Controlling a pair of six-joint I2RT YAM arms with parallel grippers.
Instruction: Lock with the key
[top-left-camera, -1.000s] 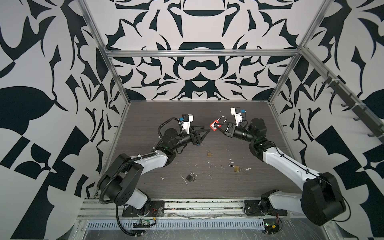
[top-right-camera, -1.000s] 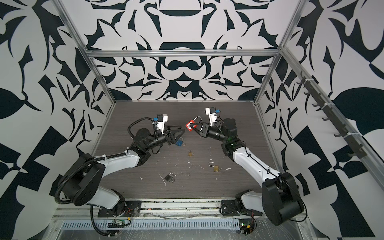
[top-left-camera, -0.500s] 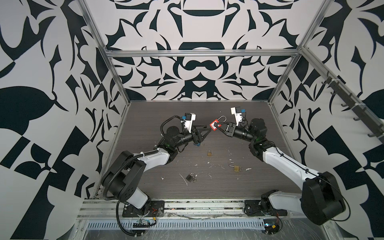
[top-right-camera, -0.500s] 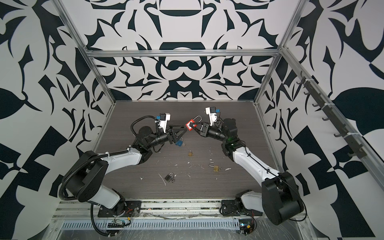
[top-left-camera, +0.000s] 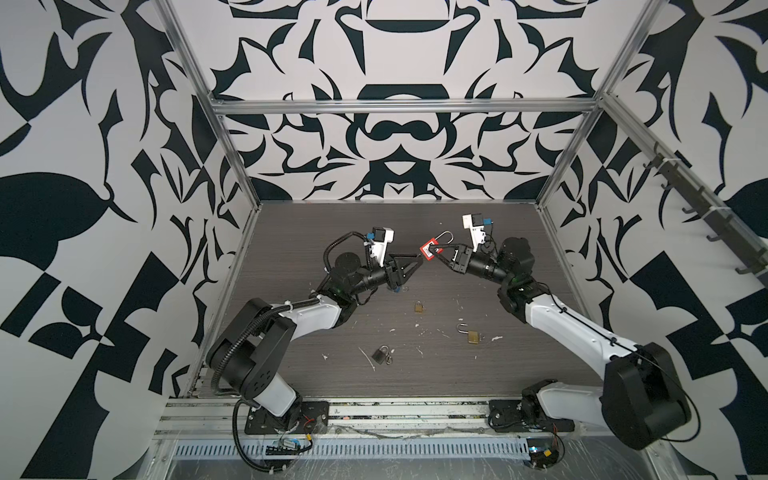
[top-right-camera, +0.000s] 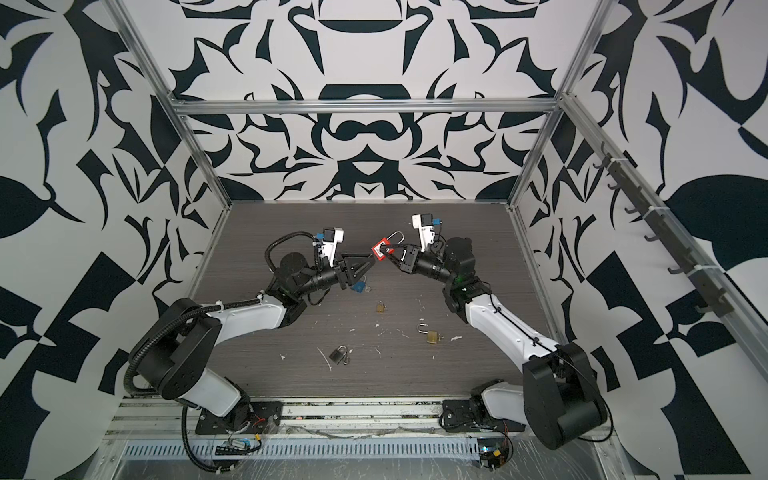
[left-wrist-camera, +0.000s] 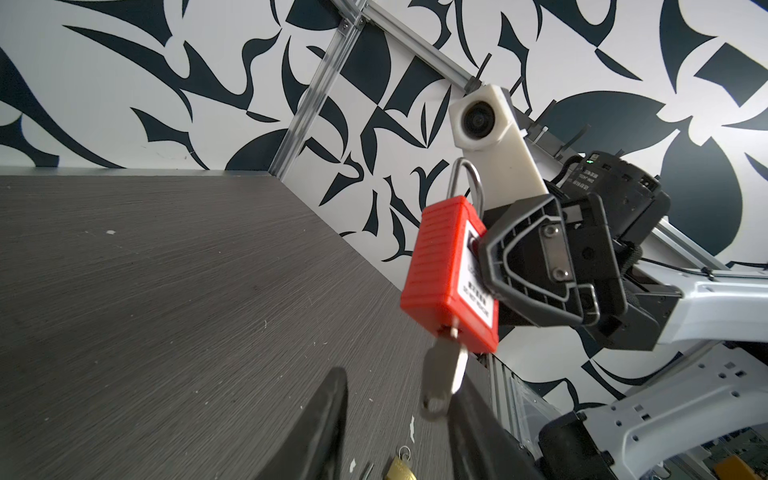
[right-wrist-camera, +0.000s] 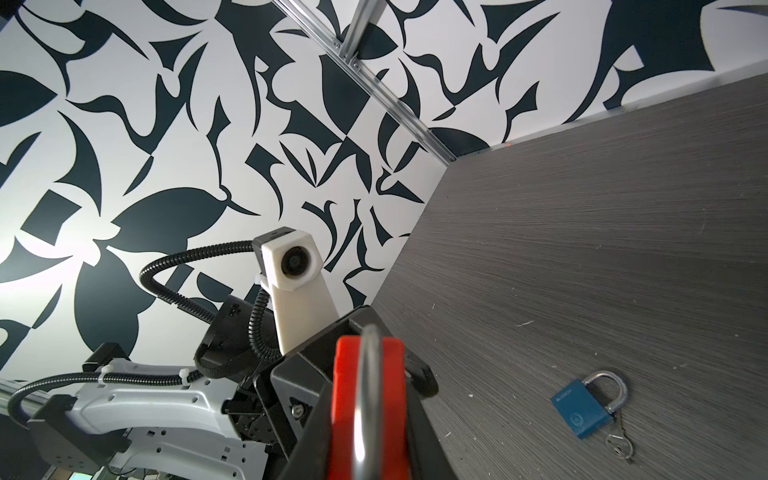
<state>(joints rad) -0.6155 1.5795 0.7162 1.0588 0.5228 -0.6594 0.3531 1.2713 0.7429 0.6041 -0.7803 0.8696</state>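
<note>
Held up over the table (top-left-camera: 332, 232) near the middle of its far edge, the right gripper (top-left-camera: 437, 254) pinches the red padlock (left-wrist-camera: 440, 266), while its inserted key (left-wrist-camera: 442, 370) hangs between the left gripper's (left-wrist-camera: 395, 399) spread fingers.

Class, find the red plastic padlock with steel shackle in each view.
In a top view: red plastic padlock at centre.
In a top view: padlock at centre.
Left wrist: padlock mid-frame.
Right wrist: padlock at lower edge.
Shared landmark: right pincer gripping it.
</note>
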